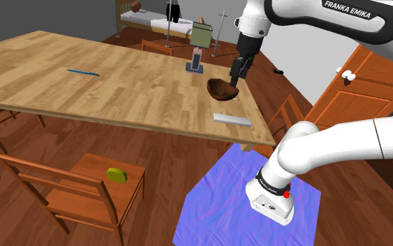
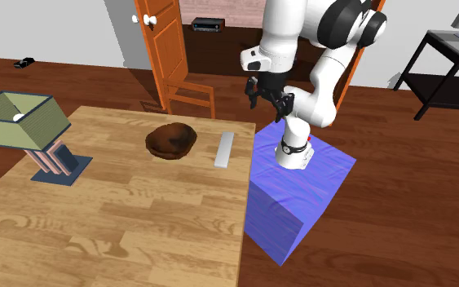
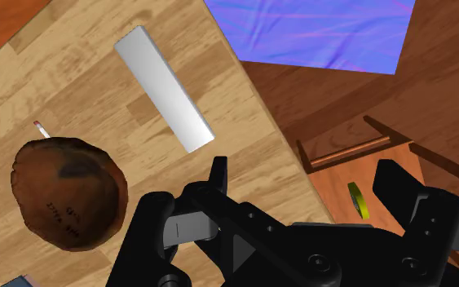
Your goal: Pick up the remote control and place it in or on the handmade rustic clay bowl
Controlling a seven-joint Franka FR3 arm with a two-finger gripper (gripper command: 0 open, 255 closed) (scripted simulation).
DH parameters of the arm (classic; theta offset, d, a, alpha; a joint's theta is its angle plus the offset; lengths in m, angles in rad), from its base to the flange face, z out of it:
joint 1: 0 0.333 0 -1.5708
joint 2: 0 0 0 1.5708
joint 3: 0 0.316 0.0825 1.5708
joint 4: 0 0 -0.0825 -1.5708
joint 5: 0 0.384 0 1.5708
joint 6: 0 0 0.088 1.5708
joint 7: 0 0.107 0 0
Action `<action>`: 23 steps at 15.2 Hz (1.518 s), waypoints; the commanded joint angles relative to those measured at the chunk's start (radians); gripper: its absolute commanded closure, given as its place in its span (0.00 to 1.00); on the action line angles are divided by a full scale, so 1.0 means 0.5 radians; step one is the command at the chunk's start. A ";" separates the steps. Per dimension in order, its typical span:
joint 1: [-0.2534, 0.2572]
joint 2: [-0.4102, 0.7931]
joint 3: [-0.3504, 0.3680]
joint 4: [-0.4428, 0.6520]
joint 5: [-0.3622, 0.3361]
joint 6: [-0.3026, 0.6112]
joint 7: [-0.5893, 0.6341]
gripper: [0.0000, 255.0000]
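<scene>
— Where is the remote control [image 3: 164,88] at this moment?
— It lies flat on the counter [image 1: 118,84], near the edge that faces the blue-covered stand [image 2: 301,196]. It is just beside the brown clay bowl [image 3: 70,192] but apart from it, and nothing holds it.
— And the hand [image 3: 305,187]?
— It hangs high, about over the counter's edge. Its two fingers are wide apart, with nothing between them. In the wrist view the remote is off to one side of the fingers, not under their gap.
— Why is it so high?
— I judge it is the approach. From there the hand can turn and come down on the remote (a long, thin slab, so the fingers should take it across the narrow width).
— Is the bowl ready?
— It stands with its opening up. The remote looks about as long as the bowl is wide, so it may rest on the rim.
</scene>
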 commanded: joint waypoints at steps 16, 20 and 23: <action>-0.055 -0.010 -0.659 -0.785 -0.390 0.844 -0.881 0.00; -0.070 0.171 -0.869 -0.873 -0.494 1.129 -1.124 0.00; -0.060 0.364 -1.034 -0.899 -0.547 1.359 -1.315 0.00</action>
